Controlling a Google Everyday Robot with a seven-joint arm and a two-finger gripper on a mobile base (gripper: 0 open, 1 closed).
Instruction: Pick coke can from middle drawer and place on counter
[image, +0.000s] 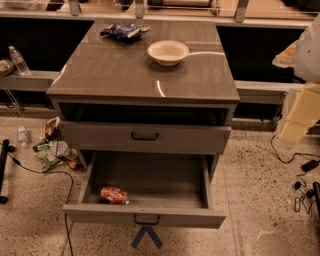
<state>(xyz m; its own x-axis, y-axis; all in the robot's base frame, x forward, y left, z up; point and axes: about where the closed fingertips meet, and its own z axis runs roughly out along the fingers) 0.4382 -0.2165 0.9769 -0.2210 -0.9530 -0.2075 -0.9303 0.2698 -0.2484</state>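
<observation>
The coke can (114, 195) lies on its side in the front left corner of the open middle drawer (150, 218), which is pulled out at the bottom of the cabinet. The counter (125, 70) is the cabinet's glossy grey-brown top. Part of my arm (305, 80), white and cream, shows at the right edge of the view, well to the right of the cabinet. My gripper is in view there too, with its fingers showing.
A white bowl (168, 52) and a dark snack bag (122, 31) sit at the back of the counter. The drawer above (145, 136) is slightly open. Litter (52, 145) and cables (300, 165) lie on the floor beside the cabinet. A water bottle (18, 60) stands on the left ledge.
</observation>
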